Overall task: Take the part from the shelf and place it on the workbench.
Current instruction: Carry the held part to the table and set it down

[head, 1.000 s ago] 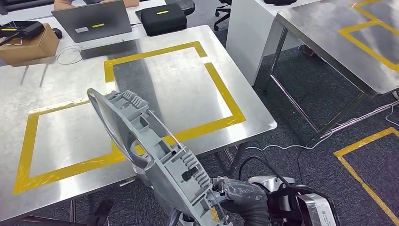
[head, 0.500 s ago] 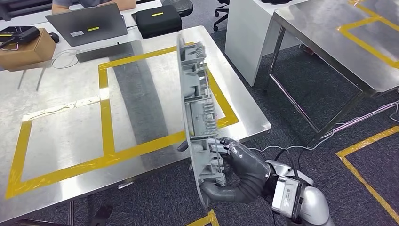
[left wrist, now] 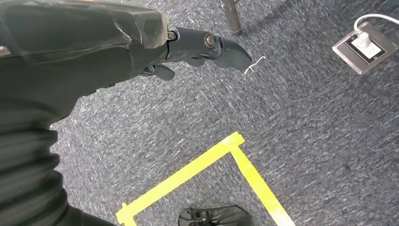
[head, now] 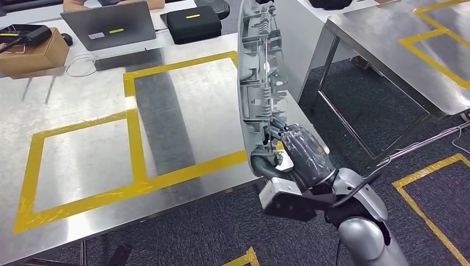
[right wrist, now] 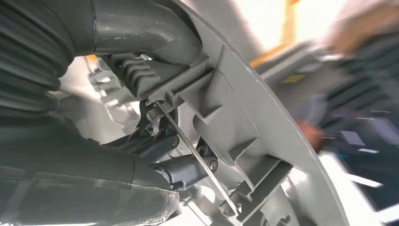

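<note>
In the head view the right hand (head: 294, 152) sits right of centre, low in the frame, its fingers wrapped around the lower end of the grey plastic part (head: 259, 83) — a long ribbed moulding with a thin metal rod along it. The part stands nearly upright, edge-on to the camera, reaching from the hand to the top edge of the frame. It hangs in the air over the near right corner of the steel workbench (head: 83, 100), not resting on it. Yellow tape (head: 133, 138) marks two rectangles on the benchtop; the part's lower end is just beside the right-hand rectangle's near corner.

The right wrist view shows the grey thumb (right wrist: 141, 28) pressed over the part's (right wrist: 244, 113) curved rim and the darker fingers (right wrist: 179, 167) hooked into the ribbing beside the rod.

In the left wrist view the left hand (left wrist: 188, 47) points down at grey carpet with its dark fingers lying close together — nothing in them.

At the upper left of the head view stand a laptop (head: 108, 25), a black case (head: 194, 22) and a cardboard box (head: 30, 52).
</note>
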